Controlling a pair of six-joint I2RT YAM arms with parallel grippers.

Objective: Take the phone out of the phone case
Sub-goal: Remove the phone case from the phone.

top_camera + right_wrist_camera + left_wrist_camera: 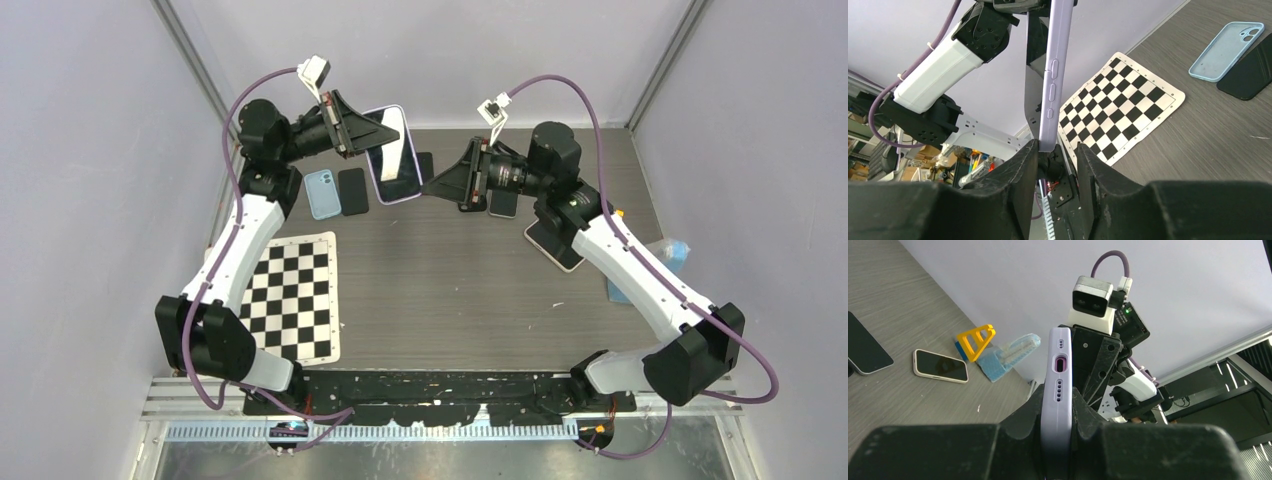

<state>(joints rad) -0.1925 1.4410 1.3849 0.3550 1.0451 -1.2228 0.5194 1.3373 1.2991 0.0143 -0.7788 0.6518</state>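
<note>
- Left wrist: my left jaws are clamped on the lilac phone case (1057, 385) edgewise, holding it above the table (450, 290).
- Right jaws: narrowly apart, bracketing the case's lower corner, not pinching.
- Phone (392, 145): seated inside the case.
- Step: setting the second grip. Next, I judge: pinch the case lip alone, then peel.

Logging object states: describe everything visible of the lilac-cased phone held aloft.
The lilac, matte phone case wraps the phone, whose glossy screen faces up. One end shows a charging port and speaker holes; one side, buttons. It hangs above the table, clamped by the left gripper; the right gripper straddles its edge, open.
</note>
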